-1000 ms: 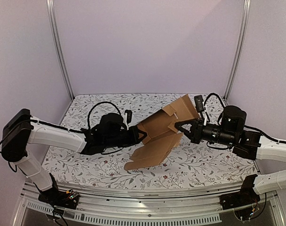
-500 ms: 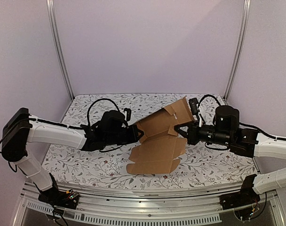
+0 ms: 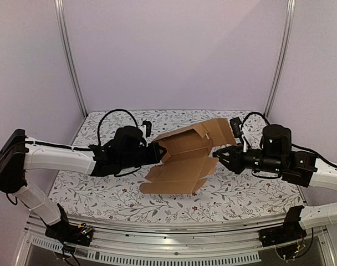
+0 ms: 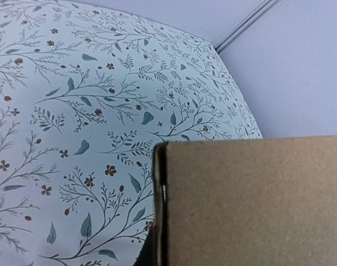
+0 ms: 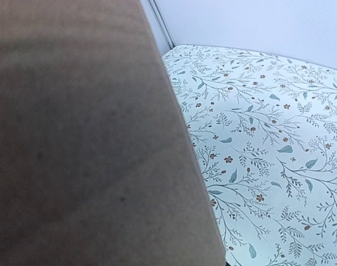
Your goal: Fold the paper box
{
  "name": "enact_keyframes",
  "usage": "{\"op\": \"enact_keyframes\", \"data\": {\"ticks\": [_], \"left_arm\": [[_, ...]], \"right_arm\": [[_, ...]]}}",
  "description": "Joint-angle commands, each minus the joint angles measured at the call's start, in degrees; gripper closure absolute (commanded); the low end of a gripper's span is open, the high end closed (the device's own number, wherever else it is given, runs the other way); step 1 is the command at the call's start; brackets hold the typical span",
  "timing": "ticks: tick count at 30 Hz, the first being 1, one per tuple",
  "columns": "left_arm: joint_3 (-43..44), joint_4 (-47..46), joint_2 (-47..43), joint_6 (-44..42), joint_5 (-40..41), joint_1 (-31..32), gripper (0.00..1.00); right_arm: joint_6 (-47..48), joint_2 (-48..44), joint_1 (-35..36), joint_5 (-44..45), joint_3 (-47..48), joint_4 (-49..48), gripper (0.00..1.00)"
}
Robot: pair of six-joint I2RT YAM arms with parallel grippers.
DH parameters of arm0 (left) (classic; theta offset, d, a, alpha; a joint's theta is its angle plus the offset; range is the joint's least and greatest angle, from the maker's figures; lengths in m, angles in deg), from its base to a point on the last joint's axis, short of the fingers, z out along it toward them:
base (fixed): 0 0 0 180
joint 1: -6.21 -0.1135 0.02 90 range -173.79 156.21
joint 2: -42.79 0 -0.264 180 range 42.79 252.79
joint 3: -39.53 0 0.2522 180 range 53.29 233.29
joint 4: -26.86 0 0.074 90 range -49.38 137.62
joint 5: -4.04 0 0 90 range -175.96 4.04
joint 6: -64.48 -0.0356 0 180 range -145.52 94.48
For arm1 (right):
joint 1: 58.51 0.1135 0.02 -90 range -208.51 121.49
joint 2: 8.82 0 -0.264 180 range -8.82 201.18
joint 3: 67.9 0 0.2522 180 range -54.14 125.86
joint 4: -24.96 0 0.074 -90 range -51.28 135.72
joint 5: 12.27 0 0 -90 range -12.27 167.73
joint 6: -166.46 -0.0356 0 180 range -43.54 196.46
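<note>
The paper box [image 3: 182, 158] is brown cardboard, partly folded, with one panel standing up and a flap hanging towards the table. It hangs above the middle of the table between both arms. My left gripper [image 3: 157, 153] is shut on its left edge. In the left wrist view the cardboard [image 4: 251, 205] fills the lower right and hides the fingers. My right gripper [image 3: 217, 154] stands at the box's right edge with its fingers a little apart, holding nothing. In the right wrist view the cardboard [image 5: 85, 138] covers the left half and the fingers are hidden.
The table [image 3: 102, 188] carries a white cloth with a flower print. Metal posts [image 3: 69, 61] [image 3: 279, 61] rise at the back corners in front of plain walls. A metal rail [image 3: 168, 227] runs along the near edge. Black cables loop over both wrists.
The right gripper has let go of the box's right flap and drawn back to the right. The box has tipped flatter with the left gripper.
</note>
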Motion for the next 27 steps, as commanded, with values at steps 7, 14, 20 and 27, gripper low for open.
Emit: {"op": "enact_keyframes", "data": {"ticks": [7,14,20,27], "left_arm": [[-1.7,3.2,-4.5,-7.7,9.5,-0.2,1.0],[-1.9,6.4,-7.5,-12.6,13.0,-0.3,1.0],[-2.5,10.5,-11.1,-16.0,15.1,-0.3,1.0],[-4.8,12.3,-16.1,-20.8,11.7,-0.3,1.0]], "right_arm": [[6.2,-9.2,0.5,3.8,1.1,15.8,0.54],[9.4,-9.9,0.4,1.5,4.9,22.3,0.35],[11.5,-8.9,0.4,-3.3,10.0,25.5,0.35],[14.2,-6.9,0.4,-5.9,16.6,29.7,0.35]]}}
